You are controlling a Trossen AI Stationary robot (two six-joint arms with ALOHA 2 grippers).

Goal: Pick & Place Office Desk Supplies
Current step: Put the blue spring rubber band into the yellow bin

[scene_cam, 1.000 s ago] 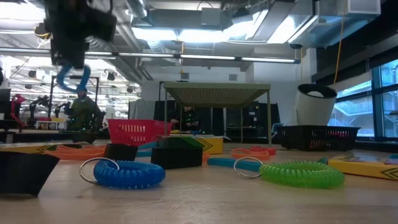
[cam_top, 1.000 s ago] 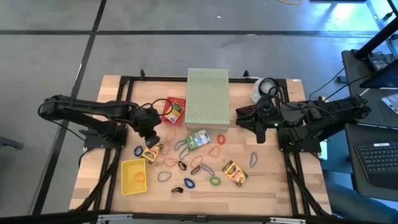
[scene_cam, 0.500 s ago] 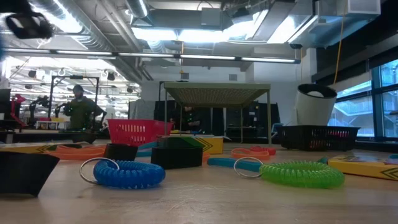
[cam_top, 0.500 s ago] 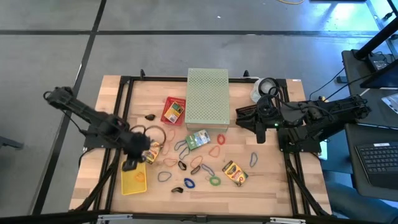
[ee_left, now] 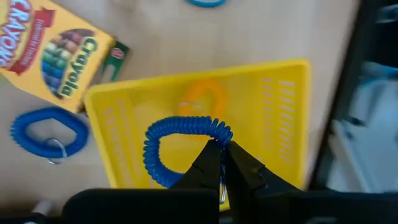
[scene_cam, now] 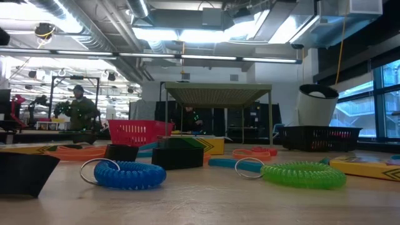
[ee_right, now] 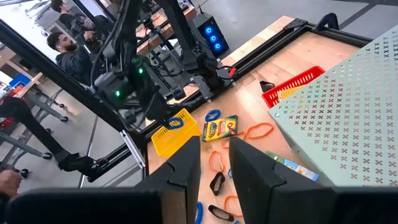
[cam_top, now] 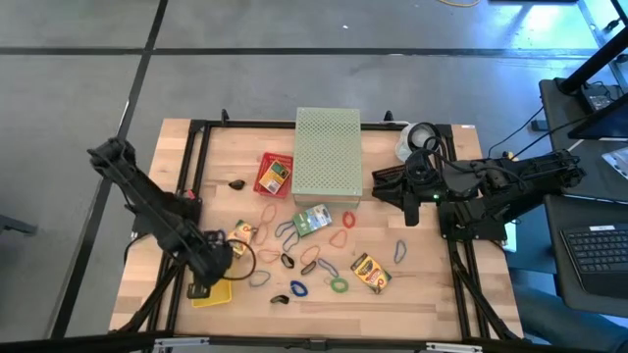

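Note:
My left gripper (cam_top: 208, 269) hangs over the yellow basket (cam_top: 212, 292) at the table's near left, shut on a blue coiled loop (ee_left: 180, 142). An orange loop (ee_left: 200, 96) lies on the basket's floor (ee_left: 273, 118). Beside the basket on the wood lie a crayon box (ee_left: 50, 53) and another blue loop (ee_left: 46, 134). More loops, small black clips and card boxes (cam_top: 371, 273) are scattered over the middle of the table. My right gripper (ee_right: 214, 167) stands open and raised at the far right, next to the pale green box, with nothing between its fingers. My left gripper pinches the blue coiled loop at one spot on its coil (ee_left: 216, 133) between its two fingertips. The fingers point down from above. The loop hangs off the fingertips over the inside of the yellow basket; whether it touches the floor, I cannot tell.
A large pale green perforated box (cam_top: 328, 152) stands at the far middle, with a red basket (cam_top: 275, 175) to its left and a white roll (cam_top: 417, 140) to its right. Blue (scene_cam: 128, 174) and green (scene_cam: 303, 174) coils lie near the front edge. People show beyond the table.
My left gripper has swung from beside the red basket toward the table's near edge and a little left, turning as it went, and now stands over the yellow basket. The blue loop has travelled with it. The right arm kept still.

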